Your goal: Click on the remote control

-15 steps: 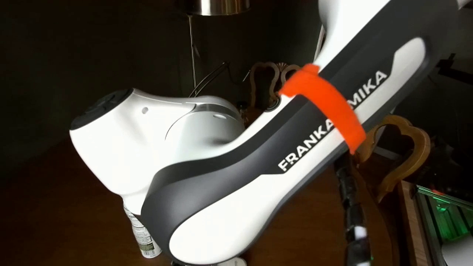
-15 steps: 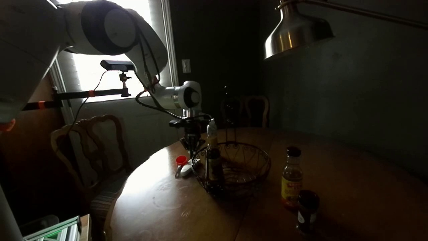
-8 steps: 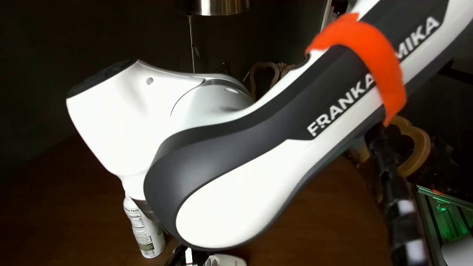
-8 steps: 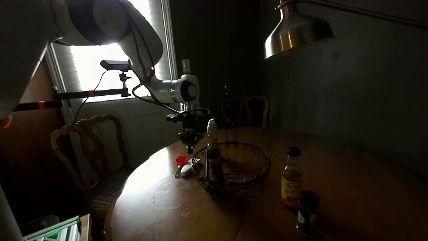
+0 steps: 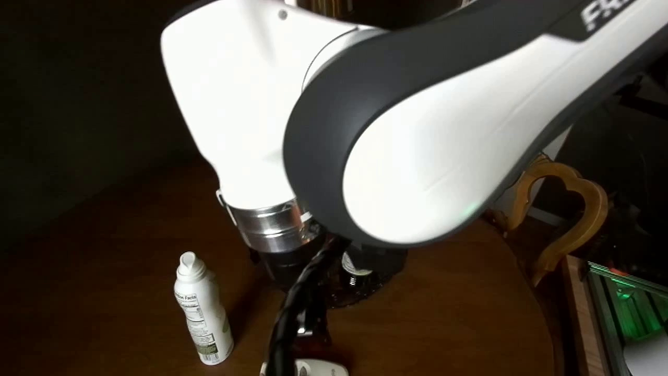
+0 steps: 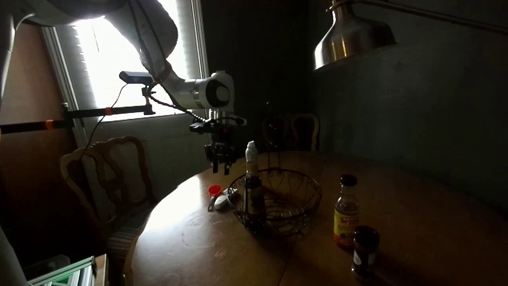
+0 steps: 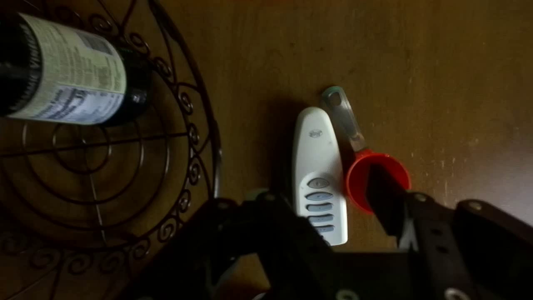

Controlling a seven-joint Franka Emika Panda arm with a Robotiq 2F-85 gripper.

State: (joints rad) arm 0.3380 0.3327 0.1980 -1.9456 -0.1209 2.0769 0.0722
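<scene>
The remote control (image 7: 316, 156), pale grey-white with a rounded end and a column of grey buttons, lies flat on the table in the wrist view. An exterior view shows it (image 6: 221, 201) beside the basket, and in an exterior view only part of it (image 5: 326, 368) shows at the bottom edge. My gripper (image 6: 221, 169) hangs above it, well clear of the table, pointing down. Its two fingers stand apart with nothing between them. In the wrist view the gripper (image 7: 331, 177) covers the remote's lower left corner.
A red measuring cup (image 7: 356, 183) lies against the remote's right side. Left of the remote stands a wire basket (image 7: 215, 154) with a dark bottle (image 7: 79, 71) inside. A white spray bottle (image 5: 202, 313), a sauce bottle (image 6: 346, 216) and a dark jar (image 6: 364, 252) stand on the table.
My gripper has risen from close above the remote control, and its fingers have gone from together to apart. Remote, cup and basket stay where they were.
</scene>
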